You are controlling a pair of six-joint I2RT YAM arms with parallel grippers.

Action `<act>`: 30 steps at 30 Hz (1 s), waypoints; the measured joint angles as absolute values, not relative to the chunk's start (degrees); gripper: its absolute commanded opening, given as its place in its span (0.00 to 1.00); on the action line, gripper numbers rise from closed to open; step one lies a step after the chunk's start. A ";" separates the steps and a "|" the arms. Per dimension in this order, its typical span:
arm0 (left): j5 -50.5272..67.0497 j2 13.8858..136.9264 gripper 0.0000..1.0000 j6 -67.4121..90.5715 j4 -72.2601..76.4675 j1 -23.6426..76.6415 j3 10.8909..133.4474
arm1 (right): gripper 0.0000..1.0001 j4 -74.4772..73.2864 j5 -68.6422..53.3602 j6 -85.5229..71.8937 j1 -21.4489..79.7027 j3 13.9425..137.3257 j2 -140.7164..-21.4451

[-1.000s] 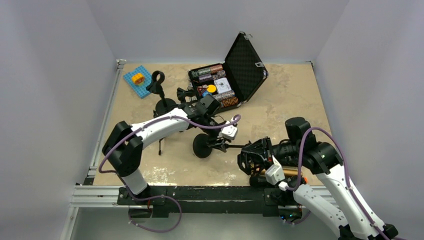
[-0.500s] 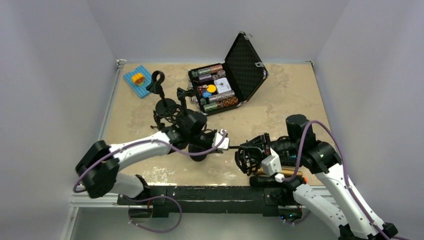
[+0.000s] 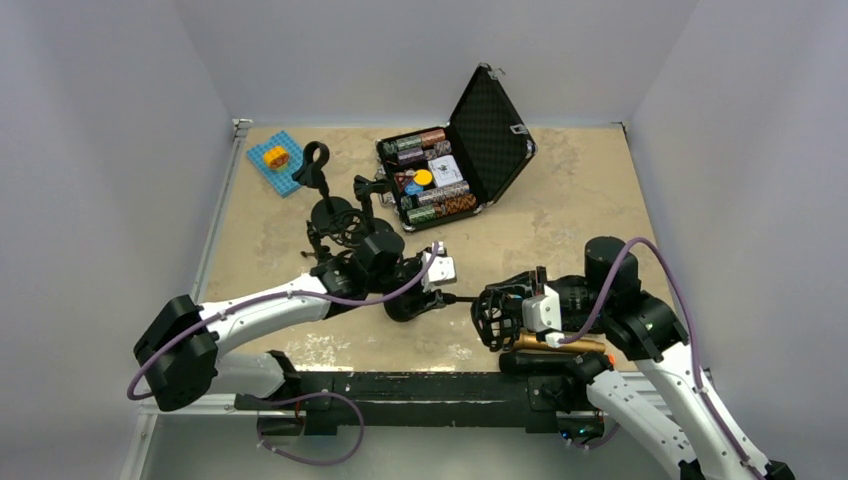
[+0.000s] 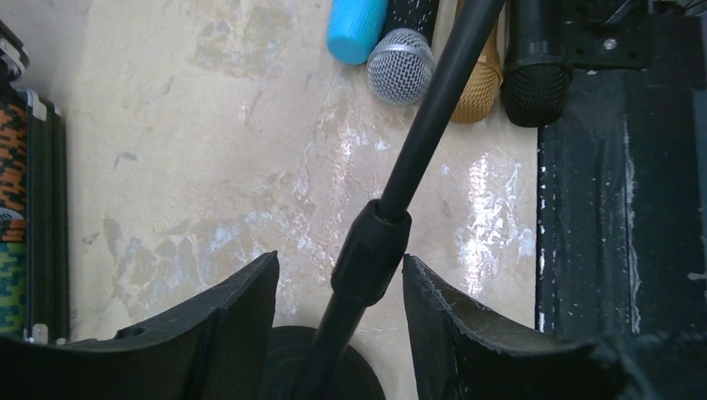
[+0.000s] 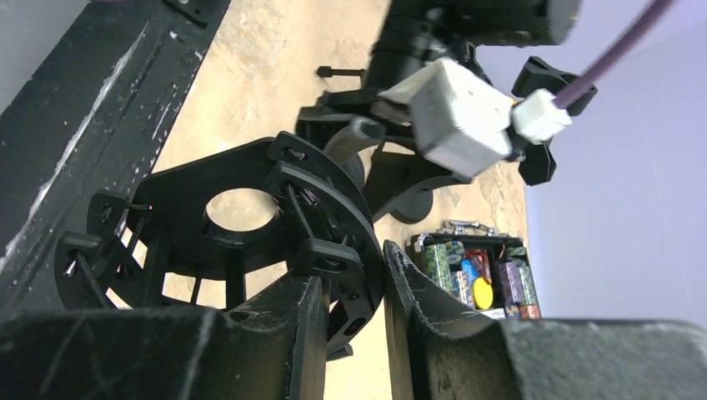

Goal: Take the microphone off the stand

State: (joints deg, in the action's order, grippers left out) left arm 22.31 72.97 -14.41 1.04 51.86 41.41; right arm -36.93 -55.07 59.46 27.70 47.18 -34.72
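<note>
The black stand [image 3: 462,298] is held up at a tilt, its round base [image 3: 404,304] to the left and its pole [image 4: 433,108] running right to a black shock mount [image 3: 499,316]. My left gripper [image 4: 340,257] is open around the pole's collar [image 4: 371,250], partway up. My right gripper [image 5: 354,267] is shut on the shock mount's ring [image 5: 325,217]; the ring's centre looks empty. Several microphones lie at the near edge: a blue one [image 4: 354,29], a silver-grilled one [image 4: 402,67], a gold one [image 4: 477,92] and a black one [image 4: 534,79].
An open case of poker chips [image 3: 440,175] stands at the back centre. A blue mat [image 3: 275,158] with a yellow piece lies at the back left. A second stand with a clip [image 3: 320,185] rises behind my left arm. The black rail [image 3: 400,385] runs along the near edge.
My left elbow has swung toward the near edge, but the gripper has stayed at about the same height. The right gripper still holds the shock mount, shifted slightly.
</note>
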 measured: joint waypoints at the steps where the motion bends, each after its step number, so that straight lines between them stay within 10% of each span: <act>1: 24.14 73.03 0.62 -15.62 -0.89 51.31 42.78 | 0.00 -38.09 -55.16 61.28 27.73 47.42 -34.72; 14: 49.15 90.37 0.54 -43.33 -34.09 46.35 69.80 | 0.00 -54.19 -56.84 92.36 28.10 50.50 -36.36; 20: 48.88 96.73 0.07 -47.92 -39.90 46.61 70.11 | 0.00 -57.39 -56.14 96.90 28.12 52.60 -38.33; 30: 24.05 76.62 0.00 -24.64 -9.37 53.01 47.62 | 0.00 -39.92 -53.25 58.15 28.03 52.71 -38.85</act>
State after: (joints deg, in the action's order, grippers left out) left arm 24.05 76.62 -24.64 -9.37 53.01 47.62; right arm -39.92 -53.25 58.15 28.03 52.71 -38.85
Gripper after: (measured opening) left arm 0.324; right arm 0.283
